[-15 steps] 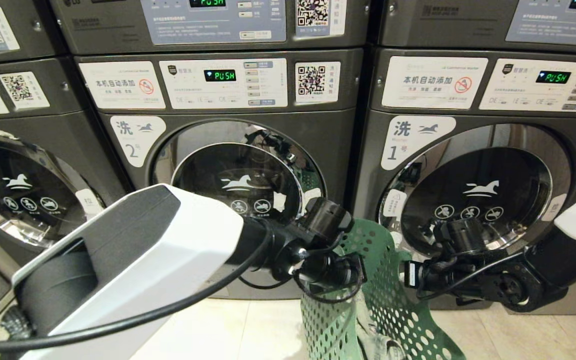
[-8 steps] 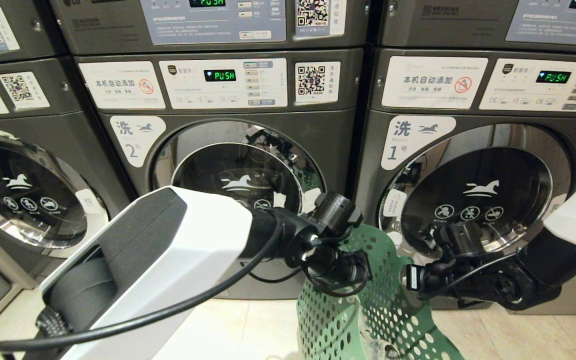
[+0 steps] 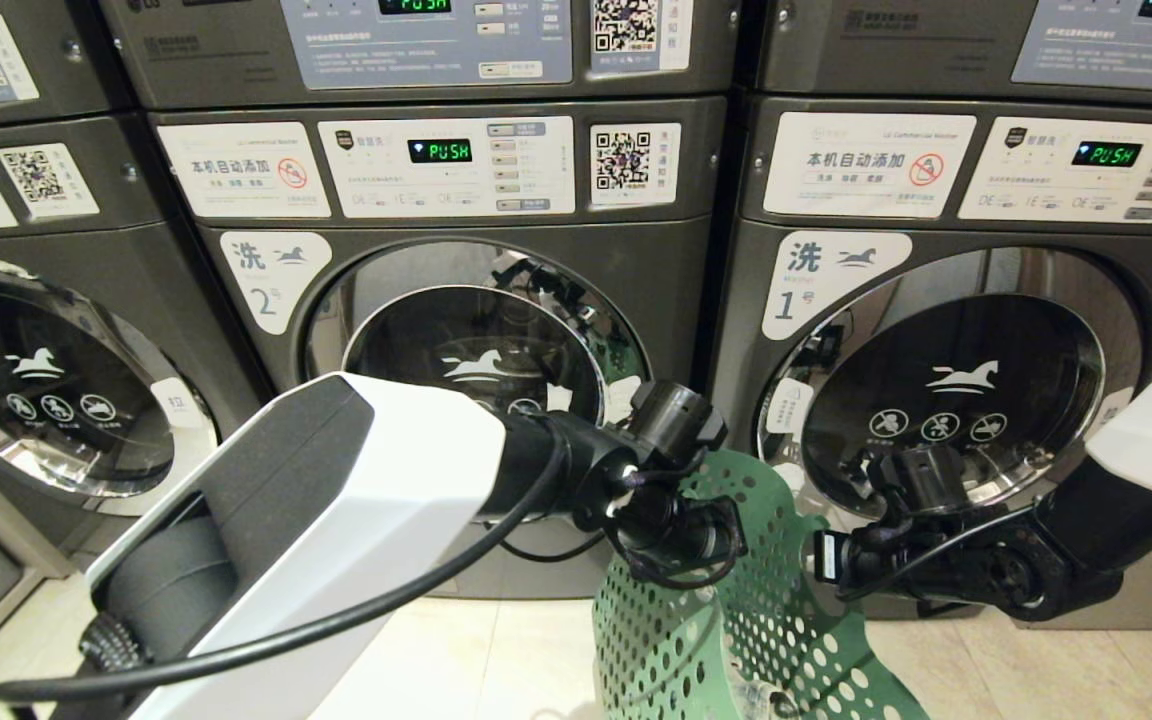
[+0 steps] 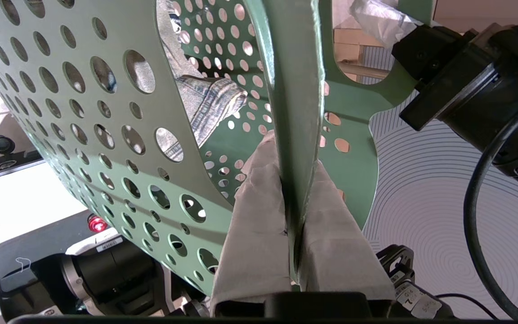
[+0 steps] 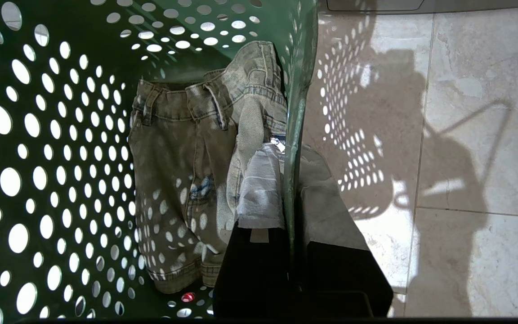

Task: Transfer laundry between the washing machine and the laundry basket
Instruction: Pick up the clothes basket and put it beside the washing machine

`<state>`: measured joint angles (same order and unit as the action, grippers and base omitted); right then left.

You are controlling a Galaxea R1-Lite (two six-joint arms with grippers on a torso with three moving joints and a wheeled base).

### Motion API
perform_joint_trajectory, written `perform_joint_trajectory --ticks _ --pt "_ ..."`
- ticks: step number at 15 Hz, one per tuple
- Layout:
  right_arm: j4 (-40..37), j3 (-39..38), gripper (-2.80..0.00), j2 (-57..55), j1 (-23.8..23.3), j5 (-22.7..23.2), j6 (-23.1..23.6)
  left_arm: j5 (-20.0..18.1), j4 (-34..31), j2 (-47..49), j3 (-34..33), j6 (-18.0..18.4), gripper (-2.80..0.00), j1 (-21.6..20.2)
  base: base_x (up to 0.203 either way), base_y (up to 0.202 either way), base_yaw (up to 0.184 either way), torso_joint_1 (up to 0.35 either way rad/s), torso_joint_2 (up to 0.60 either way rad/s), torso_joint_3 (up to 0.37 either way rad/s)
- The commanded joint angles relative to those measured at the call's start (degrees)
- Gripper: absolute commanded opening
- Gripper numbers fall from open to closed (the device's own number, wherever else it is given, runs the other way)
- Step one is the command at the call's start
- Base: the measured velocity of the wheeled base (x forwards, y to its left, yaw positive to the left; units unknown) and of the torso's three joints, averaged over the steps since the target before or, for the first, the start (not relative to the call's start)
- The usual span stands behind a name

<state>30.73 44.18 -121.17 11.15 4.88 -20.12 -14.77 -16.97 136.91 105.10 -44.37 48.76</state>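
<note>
Left gripper (image 4: 296, 180): we see its cloth-covered fingers (image 4: 259, 211) pinched tight on the rim of the laundry basket (image 4: 106, 135), one finger inside the wall and one outside.
Right gripper (image 5: 291, 189): clamped the same way on the opposite rim; one wrapped finger (image 5: 261, 189) lies inside the basket wall, the other outside over the floor (image 5: 466, 135).
Laundry basket, head view: the laundry basket (image 3: 766, 620) sits between our two wrists, in front of the gap between the washing machine (image 3: 476, 340) labelled 2 and the machine labelled 1 (image 3: 956, 380). We cannot tell whether its base touches the tiles.
Laundry: the laundry (image 5: 187, 166), faded denim with a waistband and belt loops, lies inside the basket against its perforated wall; one fold rests just beside the right gripper's inner finger.
Hidden or cut off: our left arm (image 3: 336, 520) covers the lower part of machine 2's door; the basket's bottom runs out of the head view; both grippers' fingertips are hidden there behind the wrists.
Doors: machine 2's chrome-ringed door looks closed, as does machine 1's.
Open room: bare tile lies left of the basket below machine 2 and beside the right gripper.
</note>
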Motion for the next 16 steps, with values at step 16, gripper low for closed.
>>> perform_joint_trajectory --ticks 16 --pt "-0.06 1.52 -2.8 3.58 -2.19 -0.22 2.11 -0.08 -0.12 0.57 0.73 0.16 -2.8 0.1 0.0 0.0 0.0 0.001 0.0 -0.083"
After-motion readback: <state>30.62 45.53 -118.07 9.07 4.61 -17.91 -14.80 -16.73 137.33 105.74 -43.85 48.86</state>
